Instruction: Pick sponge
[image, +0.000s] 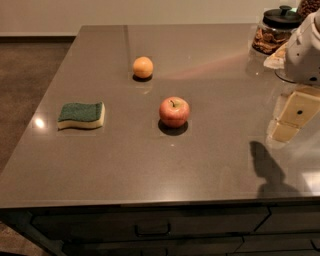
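The sponge (81, 115) lies flat on the left part of the grey countertop (215, 150), its dark green scouring top over a pale yellow body. A red apple (174, 111) stands near the middle, to the right of the sponge. An orange (143, 67) sits further back. My gripper (306, 52) shows as a white body with tan fingers at the far right edge, above the counter and far from the sponge, holding nothing that I can see.
A glass jar with a black lid (276, 31) stands at the back right corner. The white arm part is reflected in the counter (295, 116), and a dark shadow (270, 172) falls near the front right. Drawers (152, 230) sit below the front edge.
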